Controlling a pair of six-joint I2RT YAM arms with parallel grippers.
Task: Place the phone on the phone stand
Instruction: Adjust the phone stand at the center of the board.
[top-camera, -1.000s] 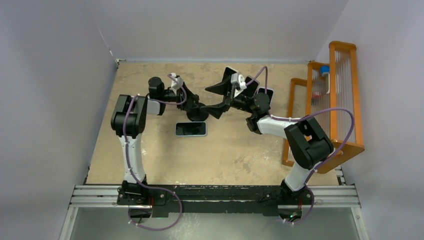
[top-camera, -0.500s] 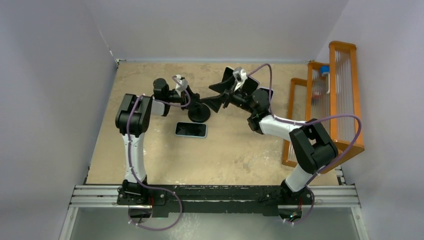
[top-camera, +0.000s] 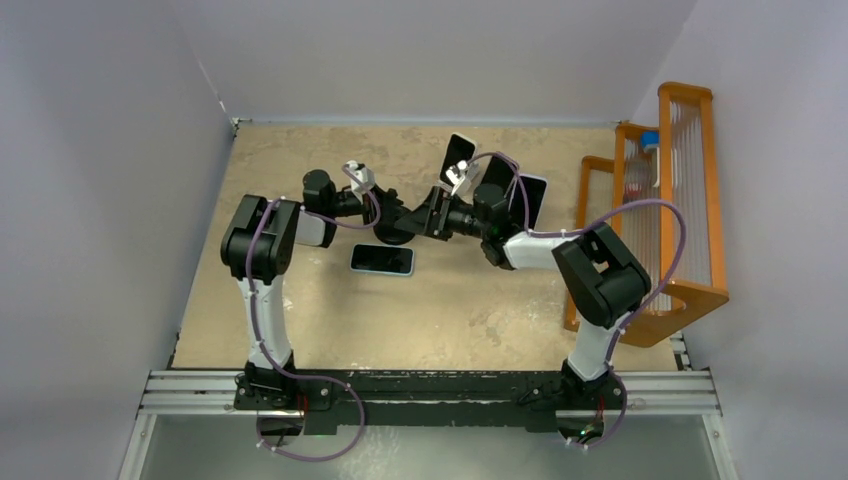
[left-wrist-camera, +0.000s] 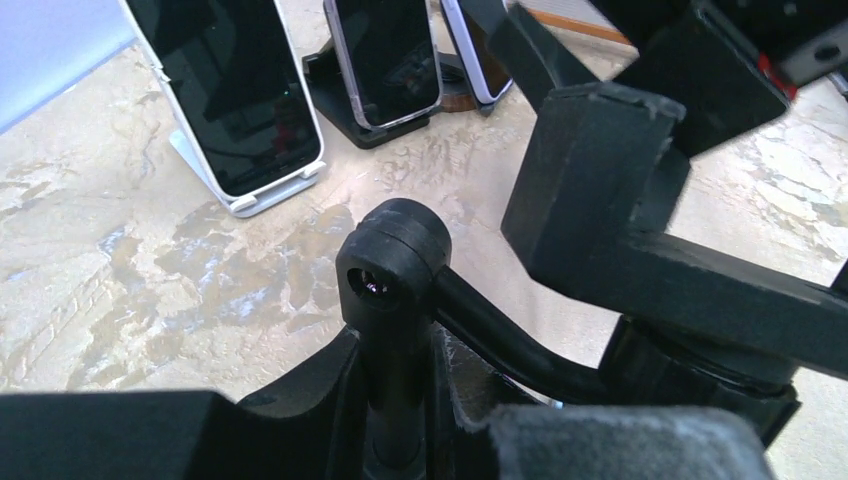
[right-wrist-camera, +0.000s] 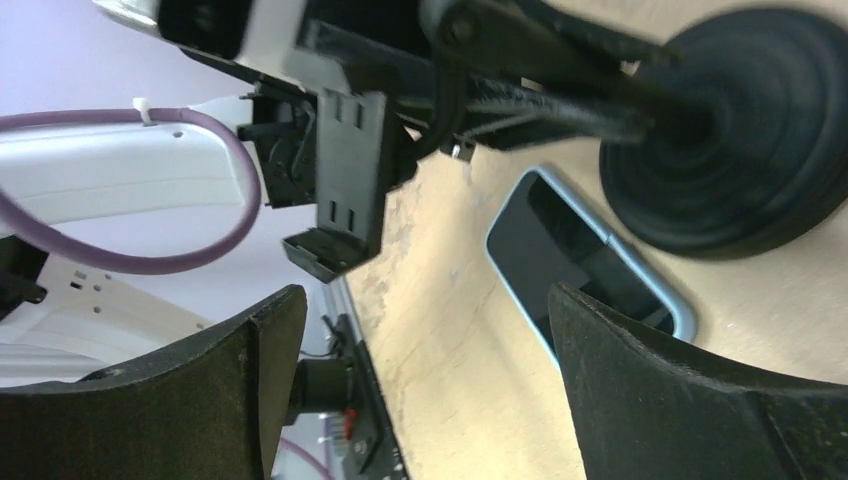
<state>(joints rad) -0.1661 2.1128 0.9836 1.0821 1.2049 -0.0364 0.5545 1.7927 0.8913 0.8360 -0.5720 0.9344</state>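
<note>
The phone (top-camera: 382, 259), dark-screened in a light blue case, lies flat on the table just in front of the black phone stand (top-camera: 397, 230). My left gripper (top-camera: 387, 211) is shut on the stand's upright stem, just below its knuckle joint (left-wrist-camera: 392, 265), with both fingers (left-wrist-camera: 320, 400) pressed against it. My right gripper (top-camera: 428, 215) hangs open close to the stand's right side, holding nothing. In the right wrist view the phone (right-wrist-camera: 590, 262) lies beyond the open fingers (right-wrist-camera: 250, 370), beside the stand's round base (right-wrist-camera: 740, 150).
Other phones lean on stands at the back: one on a white stand (left-wrist-camera: 235, 100), one on a black stand (left-wrist-camera: 385, 60), and another (top-camera: 530, 197) by the right arm. An orange rack (top-camera: 690, 200) stands along the table's right edge.
My left gripper has shut on the stand's stem. The right arm has swung down and left, bringing its open gripper close to the stand. The phone has not moved.
</note>
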